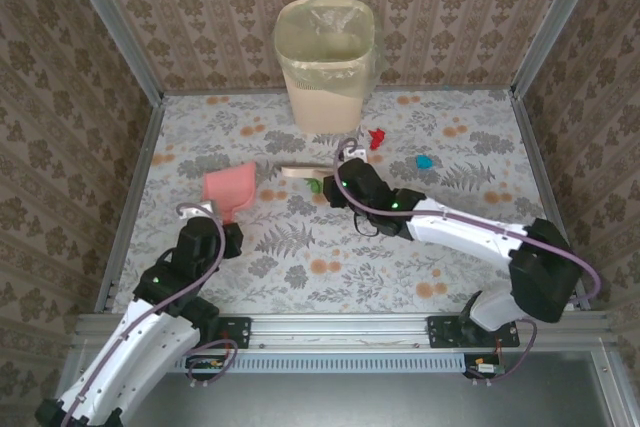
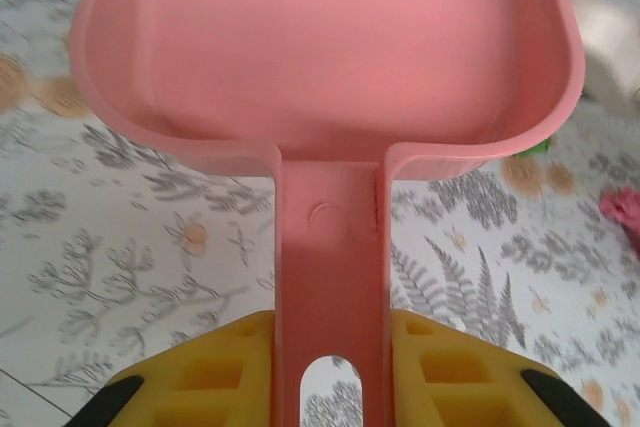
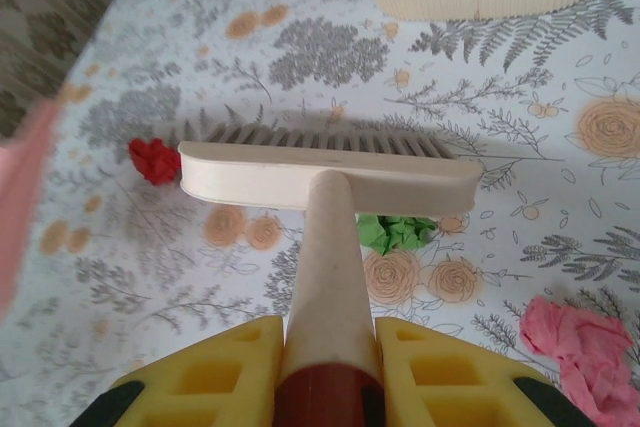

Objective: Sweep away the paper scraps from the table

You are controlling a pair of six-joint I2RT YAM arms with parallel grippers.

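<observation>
While scraps (image 1: 377, 137) lie outside, the bin (image 1: 325, 97) stands lined.

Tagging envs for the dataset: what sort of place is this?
Probably a staged robot test cell rather than a real room. Brown patterned walls held in metal rails box in a floral-print table, and a lined waste bin stands at its far edge.

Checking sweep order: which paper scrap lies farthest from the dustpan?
The blue scrap, right of the red scrap; the green scrap lies much nearer the pink dustpan.
</observation>
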